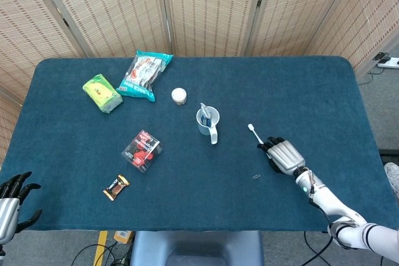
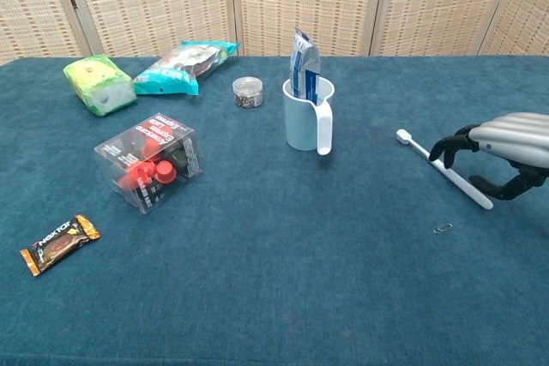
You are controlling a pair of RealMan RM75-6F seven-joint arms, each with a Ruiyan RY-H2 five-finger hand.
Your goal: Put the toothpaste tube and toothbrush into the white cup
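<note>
At bottom-left, only head view shows left hand (image 1: 11,199).

We read this as a lab/demo setup, not a home. Table (image 1: 299,85) w/ dark teal cloth, boxed in on the far side by woven folding screens (image 1: 206,10). Cables (image 1: 93,255) on the grey floor at near edge, power strip (image 1: 388,61) far right. Props are random: snack bags, candy bar, small jar.
</note>
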